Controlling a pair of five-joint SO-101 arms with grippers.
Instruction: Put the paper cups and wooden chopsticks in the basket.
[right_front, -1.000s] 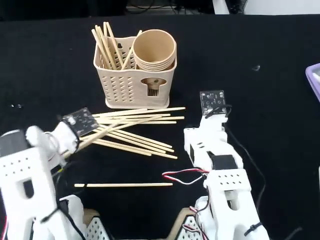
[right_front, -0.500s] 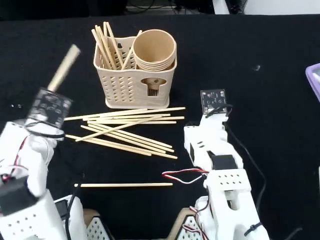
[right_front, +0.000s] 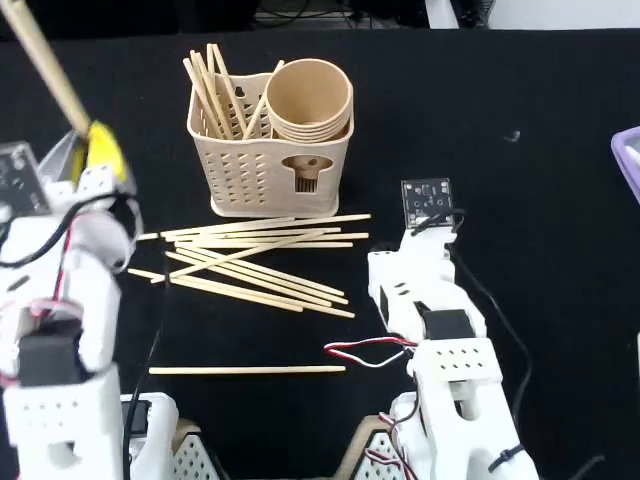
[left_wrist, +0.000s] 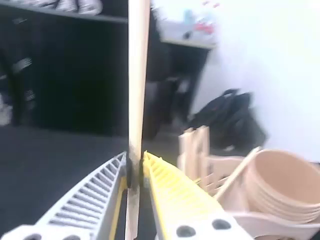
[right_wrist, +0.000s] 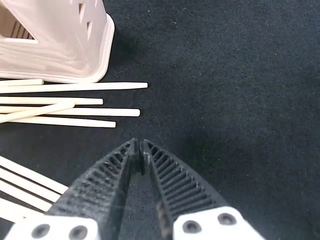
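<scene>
We see our left gripper (left_wrist: 134, 160) pinching a long, smooth wooden stick (left_wrist: 138, 75) that points up, and our right gripper (right_wrist: 138, 147) has its ridged tips together.

The raised chopstick (right_front: 42, 62) runs off the far left corner. A purple thing (right_front: 628, 158) is cut by the right edge. The wall of the basket (right_front: 262, 172) hides the lower ends of its standing chopsticks (right_front: 208, 88).

My left pincer (left_wrist: 134, 157): one finger yellow, the other pale grey, both ribbed. My right pincer (right_wrist: 139, 145): black, ribbed. My right arm (right_front: 455, 372): white. The chopstick (left_wrist: 138, 75) and the loose chopsticks (right_front: 280, 240): pale bare wood. The basket (right_front: 250, 178): cream, patterned with rows of small slots. The paper cups (right_front: 308, 98): light tan. The tabletop (right_front: 545, 285): black.
</scene>
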